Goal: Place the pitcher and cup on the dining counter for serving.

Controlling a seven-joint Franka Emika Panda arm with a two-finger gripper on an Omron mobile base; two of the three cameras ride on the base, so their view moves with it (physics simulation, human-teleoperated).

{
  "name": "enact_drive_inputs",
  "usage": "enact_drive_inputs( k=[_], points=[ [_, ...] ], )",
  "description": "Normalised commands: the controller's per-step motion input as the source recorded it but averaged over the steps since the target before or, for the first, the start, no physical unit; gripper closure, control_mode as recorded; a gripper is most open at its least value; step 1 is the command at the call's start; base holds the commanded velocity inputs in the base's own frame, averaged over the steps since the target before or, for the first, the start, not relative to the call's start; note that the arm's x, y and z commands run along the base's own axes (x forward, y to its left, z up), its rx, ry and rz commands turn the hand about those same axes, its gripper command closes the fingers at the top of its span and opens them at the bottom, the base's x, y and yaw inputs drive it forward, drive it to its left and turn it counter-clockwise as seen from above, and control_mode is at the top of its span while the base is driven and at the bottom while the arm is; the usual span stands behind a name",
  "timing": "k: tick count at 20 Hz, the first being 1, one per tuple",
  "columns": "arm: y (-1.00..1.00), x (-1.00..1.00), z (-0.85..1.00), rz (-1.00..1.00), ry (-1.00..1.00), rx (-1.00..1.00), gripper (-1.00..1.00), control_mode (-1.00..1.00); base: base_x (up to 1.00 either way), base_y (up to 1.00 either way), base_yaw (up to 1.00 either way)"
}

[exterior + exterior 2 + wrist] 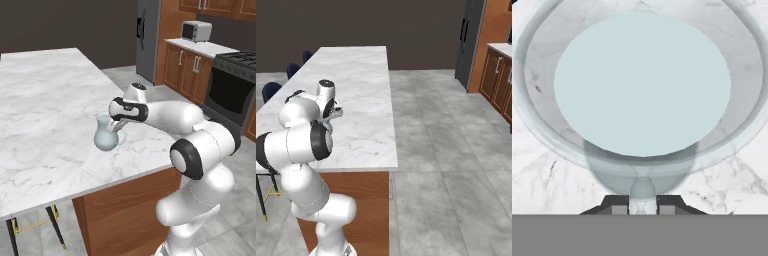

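The pale blue-grey glass pitcher stands upright on the marble top of the dining counter, near its front right edge. My gripper reaches over the pitcher's rim from the right, shut on the pitcher at its handle side. In the hand view I look straight down into the pitcher's round mouth; the dark fingertips press on the handle from both sides, and the gripper sits at the bottom edge. From the right base view, the gripper and my arm largely cover the pitcher. The cup is out of view.
Blue stools line the counter's left side, and black stool legs show under its near corner. A fridge, wood cabinets with a toaster oven and a stove stand across the grey tiled floor.
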Motion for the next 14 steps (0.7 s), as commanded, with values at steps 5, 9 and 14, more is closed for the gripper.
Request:
enact_drive_inputs(
  k=[5, 9, 14],
  points=[
    [0.2, 0.17, -0.52, 0.0, 0.0, -0.03, 1.0, -1.0, 0.0, 0.0, 0.0],
    [0.24, 0.08, -0.45, 0.02, 0.0, -0.15, 1.0, -1.0, 0.0, 0.0, 0.0],
    [0.17, 0.0, -0.18, 0.0, 0.0, -0.11, -1.0, -1.0, 0.0, 0.0, 0.0]
  ],
)
